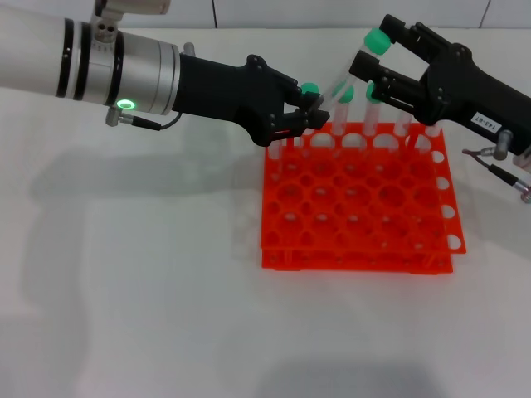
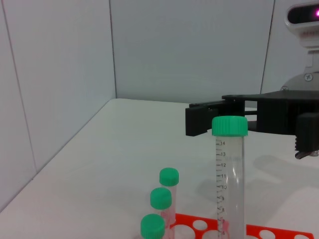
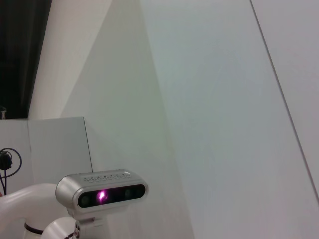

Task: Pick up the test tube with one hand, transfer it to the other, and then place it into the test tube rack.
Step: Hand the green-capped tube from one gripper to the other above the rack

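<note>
A white surface (image 1: pixel 149 298) is seen below, and pale wall panels (image 2: pixel 189 50) are seen behind it. Several other green-capped tubes (image 2: pixel 160 198) are seen standing together.

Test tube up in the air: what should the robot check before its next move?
1. Left gripper holds the test tube by its lower end: ok.
2. Right gripper has one finger on each side of the green cap: ok.
3. Right gripper's fingers press on the cap: cannot tell.
4. Tube stands upright: not ok, it tilts over the rack's back row.
5. Test tube rack has free holes: ok.
</note>
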Available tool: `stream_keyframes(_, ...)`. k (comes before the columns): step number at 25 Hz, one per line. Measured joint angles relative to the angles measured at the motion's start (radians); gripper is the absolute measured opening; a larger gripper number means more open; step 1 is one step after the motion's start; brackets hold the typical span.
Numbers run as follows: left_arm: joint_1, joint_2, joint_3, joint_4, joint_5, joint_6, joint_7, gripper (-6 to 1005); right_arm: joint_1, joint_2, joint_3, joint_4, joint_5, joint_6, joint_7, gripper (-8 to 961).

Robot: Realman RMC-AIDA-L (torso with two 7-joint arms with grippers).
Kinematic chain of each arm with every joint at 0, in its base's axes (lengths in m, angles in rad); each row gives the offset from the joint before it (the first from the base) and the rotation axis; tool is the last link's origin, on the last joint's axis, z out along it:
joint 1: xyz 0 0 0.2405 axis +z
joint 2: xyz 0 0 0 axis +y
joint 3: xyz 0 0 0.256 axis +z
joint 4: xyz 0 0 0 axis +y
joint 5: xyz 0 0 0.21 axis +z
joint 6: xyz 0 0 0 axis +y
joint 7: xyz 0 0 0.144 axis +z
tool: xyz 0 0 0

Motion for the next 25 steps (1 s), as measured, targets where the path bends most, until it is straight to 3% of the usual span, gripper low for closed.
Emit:
stream_keyframes(3,0.000,0.000,0.000,0.000,0.000,0.000,0.000,191,0.002,0.000,0.000,0.000,0.000,0.000,0.006,868)
stream_keyframes(6,0.000,-0.002,0.002,0.000,0.000,0.000,0.001,191,0.002,0.000,0.000,0.000,0.000,0.000,0.010,675)
stream_keyframes(17,-0.001,-0.006,0.006,0.000,0.001,-0.002,0.002,191,0.006,0.000,0.000,0.000,0.001,0.027,0.024,426)
stream_keyframes(22,-0.001,-0.007,0.006,0.000,0.002,0.000,0.000,192,0.003,0.000,0.002,0.000,0.001,0.025,0.024,258)
stream_keyframes(25,-0.002,-0.011,0.007,0.001,0.006,-0.002,-0.012,200,-0.001,0.000,0.005,0.000,0.000,0.023,0.021,259)
